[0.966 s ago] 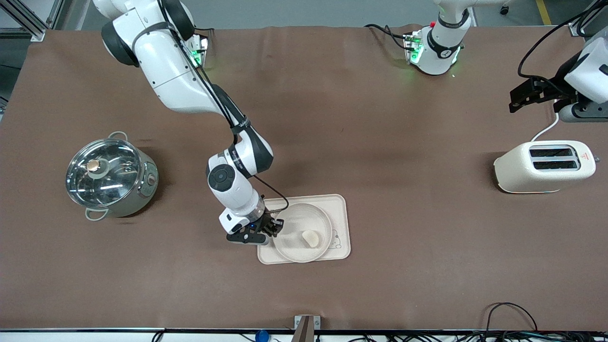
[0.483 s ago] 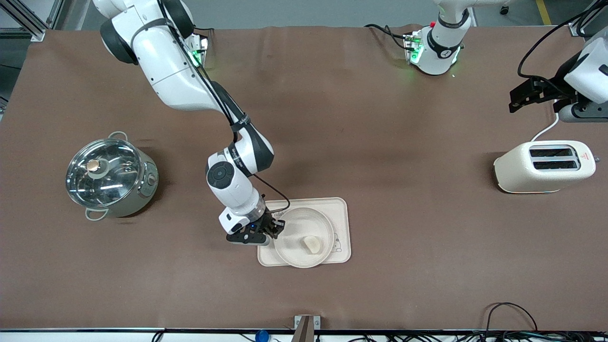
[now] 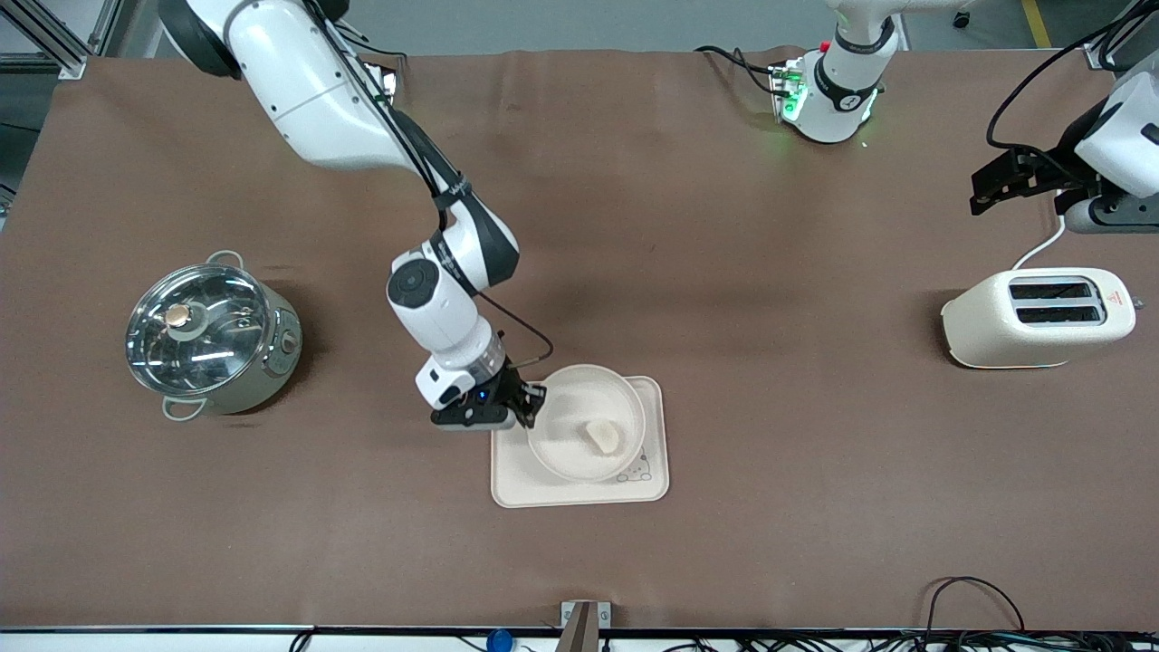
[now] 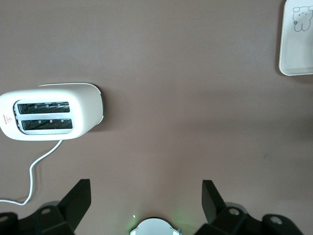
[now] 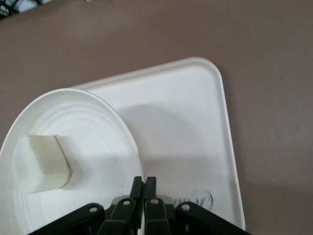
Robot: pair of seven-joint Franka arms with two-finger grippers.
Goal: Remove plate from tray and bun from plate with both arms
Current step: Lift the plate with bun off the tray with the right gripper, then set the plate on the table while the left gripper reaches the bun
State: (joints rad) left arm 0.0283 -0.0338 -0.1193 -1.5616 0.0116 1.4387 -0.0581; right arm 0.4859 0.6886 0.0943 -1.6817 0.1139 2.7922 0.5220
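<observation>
Right claw (image 3: 532, 405) is clamped on the rim of the plate (image 3: 579, 398) – raised over the tray (image 3: 654, 471), tilted, bun (image 3: 601, 436) aboard – so level it before carrying clear; left claw (image 4: 145, 200) waits wide open, empty, over the bench (image 3: 724, 272).

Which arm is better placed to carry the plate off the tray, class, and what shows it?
The right arm. The right gripper is shut on the rim of the plate, which is over the tray with the bun on it. The left gripper waits open, high over the table beside the toaster.
</observation>
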